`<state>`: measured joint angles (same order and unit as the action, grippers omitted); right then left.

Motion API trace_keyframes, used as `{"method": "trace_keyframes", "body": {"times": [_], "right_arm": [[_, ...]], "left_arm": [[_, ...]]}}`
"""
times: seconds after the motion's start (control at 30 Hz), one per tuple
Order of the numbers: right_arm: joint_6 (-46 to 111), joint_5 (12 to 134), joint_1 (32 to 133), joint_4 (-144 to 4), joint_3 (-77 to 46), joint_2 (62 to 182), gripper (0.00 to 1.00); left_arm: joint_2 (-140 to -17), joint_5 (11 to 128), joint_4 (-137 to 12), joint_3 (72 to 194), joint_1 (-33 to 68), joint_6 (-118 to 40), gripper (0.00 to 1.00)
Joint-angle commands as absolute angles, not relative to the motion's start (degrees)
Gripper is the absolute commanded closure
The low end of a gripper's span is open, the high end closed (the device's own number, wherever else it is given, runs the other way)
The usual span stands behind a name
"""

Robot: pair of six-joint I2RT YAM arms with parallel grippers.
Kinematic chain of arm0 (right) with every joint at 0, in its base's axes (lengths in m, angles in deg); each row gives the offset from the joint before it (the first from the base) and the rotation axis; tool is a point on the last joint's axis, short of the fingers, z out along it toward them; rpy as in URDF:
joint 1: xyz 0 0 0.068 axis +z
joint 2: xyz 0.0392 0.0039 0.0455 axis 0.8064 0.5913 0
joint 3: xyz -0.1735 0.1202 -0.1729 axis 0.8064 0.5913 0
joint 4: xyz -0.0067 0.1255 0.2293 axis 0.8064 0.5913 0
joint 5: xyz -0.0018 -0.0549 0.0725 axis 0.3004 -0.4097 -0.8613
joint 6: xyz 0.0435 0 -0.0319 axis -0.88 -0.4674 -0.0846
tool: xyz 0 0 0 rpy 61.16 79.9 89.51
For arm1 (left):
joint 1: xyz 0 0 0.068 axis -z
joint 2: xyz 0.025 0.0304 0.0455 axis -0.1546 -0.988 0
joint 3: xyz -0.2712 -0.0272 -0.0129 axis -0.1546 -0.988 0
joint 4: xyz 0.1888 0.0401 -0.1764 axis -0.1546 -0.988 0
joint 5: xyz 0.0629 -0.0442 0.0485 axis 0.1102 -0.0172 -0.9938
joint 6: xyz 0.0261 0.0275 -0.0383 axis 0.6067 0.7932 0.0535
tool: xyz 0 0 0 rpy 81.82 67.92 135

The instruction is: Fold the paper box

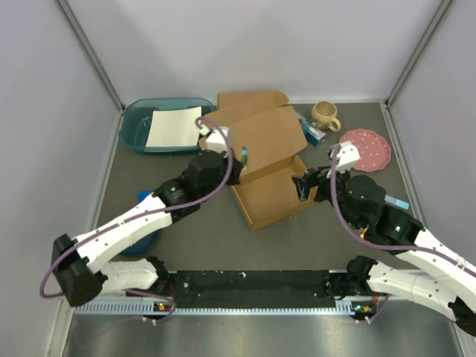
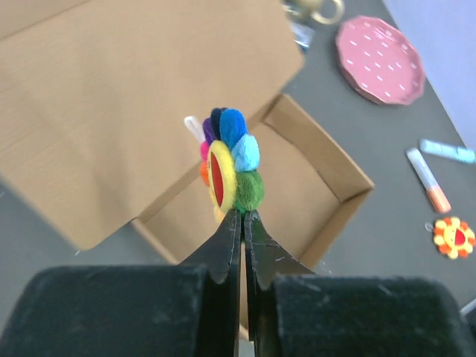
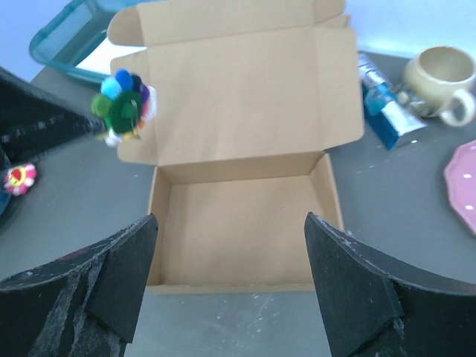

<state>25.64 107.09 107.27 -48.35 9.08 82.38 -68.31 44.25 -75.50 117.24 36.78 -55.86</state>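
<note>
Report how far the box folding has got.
Done: the paper box has its walls up as a tray. In hand: the left end effector pinches a rainbow flower by the lid; the right end effector hangs open at the right wall. Left: closing the lid.

The paper box (image 1: 271,186) stands in the middle of the counter (image 1: 223,238), its lid laid back toward the far side. Far left of it lies a tray (image 1: 141,123) with a sheet of paper (image 1: 172,126) in it. A mug (image 1: 325,115) stands far right, with a packet (image 1: 312,134) between it and the lid. A plate (image 1: 366,149) lies right of the box, nearer than the mug. The left gripper (image 1: 236,160) is at the box's far left corner, pinching a flower toy (image 2: 230,167). The right gripper (image 1: 303,186) is at the box's right wall. A marker (image 2: 428,178) and a flower charm (image 2: 454,236) lie on the counter right of the box.
</note>
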Motion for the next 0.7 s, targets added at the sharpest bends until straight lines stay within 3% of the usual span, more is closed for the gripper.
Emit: {"method": "trace_keyframes", "body": {"times": [0.0,0.2,0.33,0.67], "right_arm": [[28.42,113.02,107.8,-45.13,6.09,78.18,0.19],[27.89,115.13,107.8,-43.01,6.54,75.89,0.19],[27.89,116.01,107.8,-41.7,6.36,75.19,0.19],[27.54,116.72,107.8,-41.08,7.5,74.66,0.19]], "left_arm": [[-74.06,40.5,-73.5,124.71,44.53,-44.39,1.0],[-88.99,38.58,-84.45,137.97,50.95,-31.49,1.0],[-99.18,27.7,-88.52,143.45,54.73,-25.75,1.0],[-106.59,19.76,-89.41,146.0,55.09,-19.68,0.98]]}}
